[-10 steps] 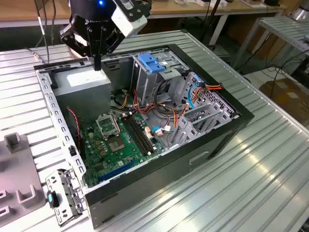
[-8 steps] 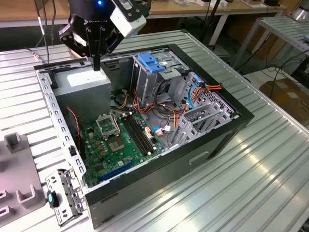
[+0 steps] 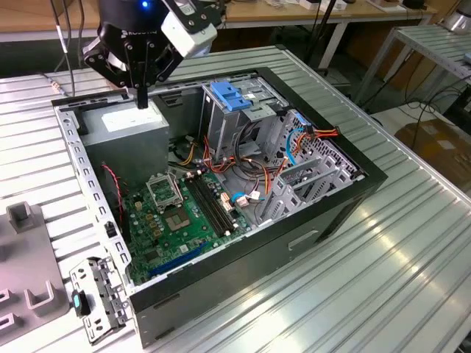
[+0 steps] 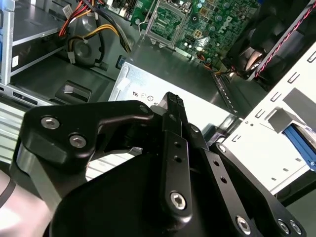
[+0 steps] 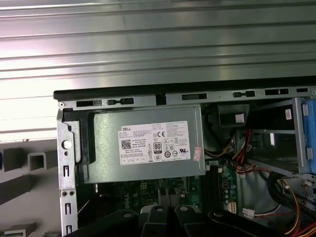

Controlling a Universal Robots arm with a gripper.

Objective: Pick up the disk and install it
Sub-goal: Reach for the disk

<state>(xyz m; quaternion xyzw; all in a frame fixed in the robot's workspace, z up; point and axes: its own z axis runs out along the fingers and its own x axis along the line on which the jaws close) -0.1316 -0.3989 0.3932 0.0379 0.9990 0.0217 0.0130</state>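
Observation:
My gripper [image 3: 141,99] hangs over the back corner of the open computer case [image 3: 346,193], on the exterior view's left, just above the grey power supply [image 3: 136,125]. Its black fingers [image 4: 173,106] are pressed together with nothing between them. A strip of bright blue plastic [image 4: 301,140] shows past the case's side wall in the second wrist view; I cannot tell whether it belongs to the disk. On top of the metal drive cage [image 3: 235,129] sits a light-blue ribbed latch plate [image 3: 232,95].
The green motherboard [image 3: 184,213] lies in the case floor, with red, orange and blue cables [image 3: 294,140] around the cage. The case stands on a ribbed metal table [image 3: 412,243]. Grey fixtures [image 3: 29,220] and a loose metal bracket [image 3: 99,298] lie at the exterior view's left.

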